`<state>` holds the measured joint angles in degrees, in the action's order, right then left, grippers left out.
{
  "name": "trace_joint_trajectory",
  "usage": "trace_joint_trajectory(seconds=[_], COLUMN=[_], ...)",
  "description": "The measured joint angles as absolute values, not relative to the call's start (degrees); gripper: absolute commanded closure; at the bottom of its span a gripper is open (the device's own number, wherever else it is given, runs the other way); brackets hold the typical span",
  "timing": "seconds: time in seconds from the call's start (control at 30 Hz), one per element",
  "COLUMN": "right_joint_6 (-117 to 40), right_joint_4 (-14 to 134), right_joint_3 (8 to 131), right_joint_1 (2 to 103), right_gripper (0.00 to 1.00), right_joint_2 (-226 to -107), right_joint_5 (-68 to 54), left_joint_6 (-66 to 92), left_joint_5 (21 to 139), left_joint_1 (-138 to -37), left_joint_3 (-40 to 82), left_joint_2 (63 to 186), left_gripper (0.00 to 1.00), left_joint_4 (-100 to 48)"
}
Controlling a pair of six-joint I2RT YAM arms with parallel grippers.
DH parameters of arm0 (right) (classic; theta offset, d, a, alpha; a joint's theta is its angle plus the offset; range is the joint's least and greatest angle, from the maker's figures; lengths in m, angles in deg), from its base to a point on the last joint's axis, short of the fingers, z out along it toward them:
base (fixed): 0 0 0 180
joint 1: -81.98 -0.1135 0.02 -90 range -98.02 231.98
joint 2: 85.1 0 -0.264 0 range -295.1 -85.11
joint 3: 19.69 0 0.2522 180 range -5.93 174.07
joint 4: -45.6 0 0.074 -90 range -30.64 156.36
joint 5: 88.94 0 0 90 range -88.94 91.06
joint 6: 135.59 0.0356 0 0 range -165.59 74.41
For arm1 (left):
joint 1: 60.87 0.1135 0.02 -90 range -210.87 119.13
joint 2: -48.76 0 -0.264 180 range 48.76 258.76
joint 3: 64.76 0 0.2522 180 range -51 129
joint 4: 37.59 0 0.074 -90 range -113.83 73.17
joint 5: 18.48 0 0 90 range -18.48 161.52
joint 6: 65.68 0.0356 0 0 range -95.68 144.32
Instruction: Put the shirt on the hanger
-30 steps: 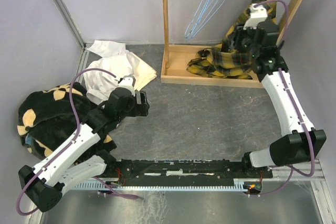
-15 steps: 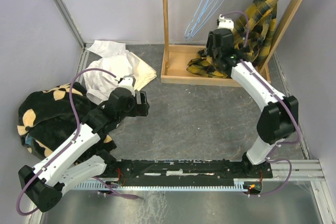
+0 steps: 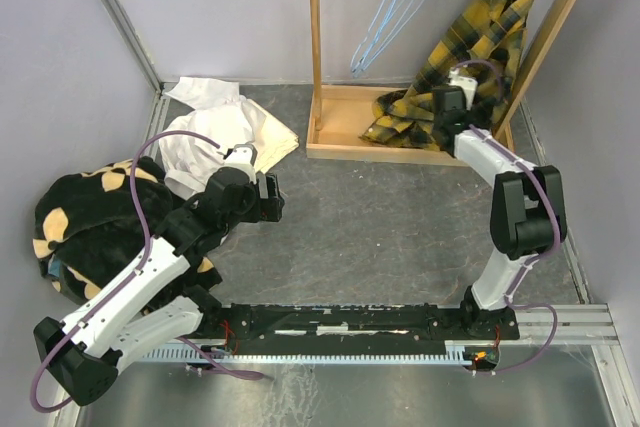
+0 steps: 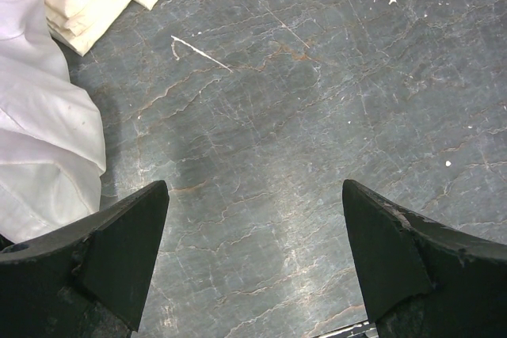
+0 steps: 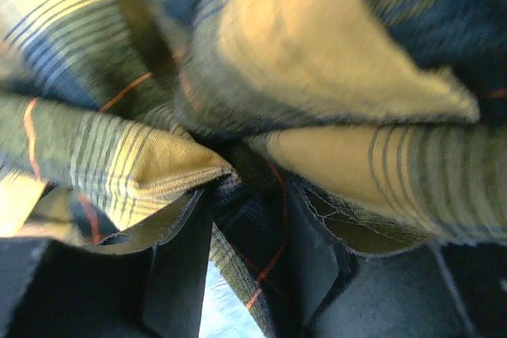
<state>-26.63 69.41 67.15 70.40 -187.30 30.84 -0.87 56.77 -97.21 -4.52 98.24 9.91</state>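
Observation:
The yellow and black plaid shirt [image 3: 478,37] hangs from the top right of the rack, and its lower part is bunched in the wooden tray [image 3: 340,150]. A light-blue wire hanger [image 3: 395,9] hangs bare to its left. My right gripper [image 3: 450,107] is pressed into the shirt's lower half. In the right wrist view the right gripper [image 5: 249,195] is part open around a fold of the plaid shirt [image 5: 317,29]. My left gripper [image 3: 274,197] is held above the table at centre left. In the left wrist view the left gripper [image 4: 253,191] is open, with only grey tabletop between its fingers.
A plain white garment [image 3: 215,132] and a black fleece with tan patches [image 3: 80,217] lie on the left, beside my left arm. The white garment [image 4: 43,132] is just left of the left fingers. An upright wooden post [image 3: 315,37] and a slanted post [image 3: 560,7] frame the rack.
My right arm has swung left, then folded down and back, and its gripper has sunk lower into the shirt. More of the shirt now shows hanging from the top right. The left arm stayed still.

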Motion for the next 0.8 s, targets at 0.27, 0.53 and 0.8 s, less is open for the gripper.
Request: trace_joint_trajectory(seconds=[0.27, 0.53, 0.8], right_joint_6=[-27.3, -28.7, -28.5], right_joint_4=[70.6, 66.6, 57.6], right_joint_3=[66.3, 61.7, 53.6], right_joint_1=[80.7, 80.9, 79.2], right_gripper=[0.52, 0.42, 0.33], right_joint_2=[-187.3, -182.1, -169.0], right_joint_5=[30.5, 15.0, -5.2], left_joint_6=[-0.9, -0.9, -0.9], left_joint_5=[56.8, 56.8, 56.8], left_joint_1=[-97.2, -97.2, -97.2], left_joint_3=[-4.5, -4.5, -4.5], left_joint_2=[98.2, 98.2, 98.3], left_gripper=[0.04, 0.04, 0.04], left_joint_4=[9.9, 9.9, 9.9])
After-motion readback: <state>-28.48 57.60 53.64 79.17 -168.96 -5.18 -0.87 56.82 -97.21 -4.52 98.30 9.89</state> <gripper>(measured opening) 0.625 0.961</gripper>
